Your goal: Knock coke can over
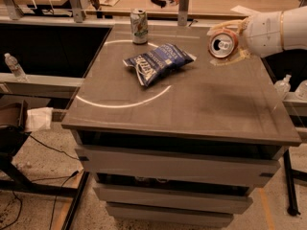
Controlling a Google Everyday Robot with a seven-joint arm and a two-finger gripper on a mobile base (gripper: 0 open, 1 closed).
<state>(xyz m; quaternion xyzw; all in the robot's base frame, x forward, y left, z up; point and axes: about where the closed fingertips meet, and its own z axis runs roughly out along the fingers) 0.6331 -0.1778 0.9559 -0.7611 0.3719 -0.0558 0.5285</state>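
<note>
1. Coke can [221,44] is tipped sideways, silver top facing the camera, at the table's [192,109] far right.
2. The gripper [225,42] pinches it, probably to lay it down.
3. The chip bag [156,61] lies well apart, out of the way.

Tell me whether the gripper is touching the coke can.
Touching. Camera view: the gripper, over the right of the table, clasps the tilted coke can from above and below.

Dim, warm light left a glare arc on the table [216,104]; the hand [226,43] clasping the coke can [220,46] over its far right shone pale.
</note>
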